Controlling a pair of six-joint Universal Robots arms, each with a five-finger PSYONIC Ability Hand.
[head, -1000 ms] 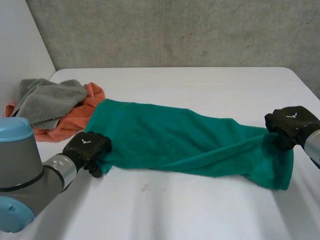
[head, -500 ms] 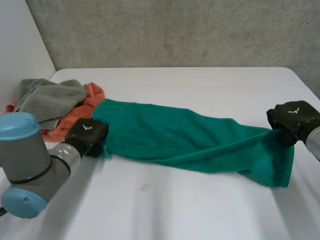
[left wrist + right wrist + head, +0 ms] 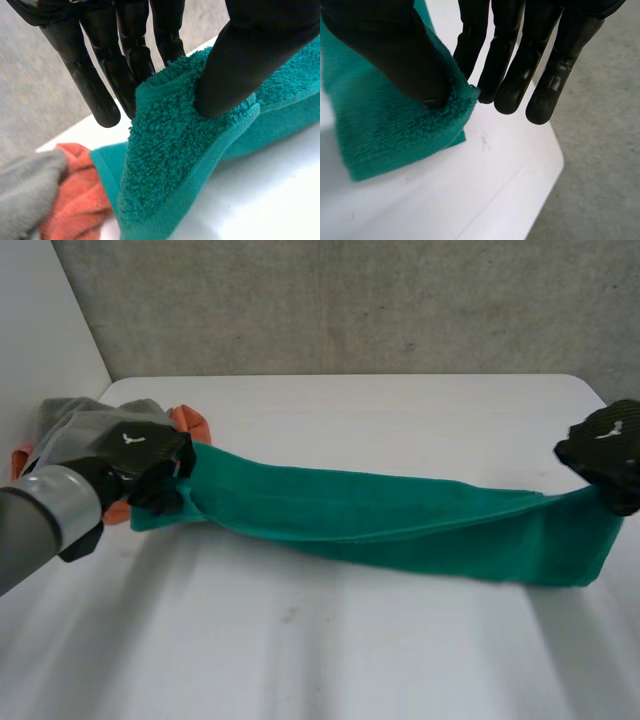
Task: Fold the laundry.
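Far left, a grey cloth [image 3: 68, 425] sits heaped on an orange cloth [image 3: 192, 424] at the edge of the counter [image 3: 330, 640]. Right in front of that pile is the left hand [image 3: 140, 452], up off the counter with one end of the green towel [image 3: 400, 520]. The left wrist view makes it plain: the thumb presses the fluffy edge against the fingers [image 3: 102, 90], a firm pinch on the cloth. Moving across, the towel runs over the middle of the counter as a long, narrow band, doubled along its length and dipping low in the centre. Whether it touches down there, I cannot tell. And at the far right, the right hand [image 3: 608, 448] is raised near the counter's edge, thumb clamping a towel corner against its fingers [image 3: 510, 75], with the rest of that end hanging below.
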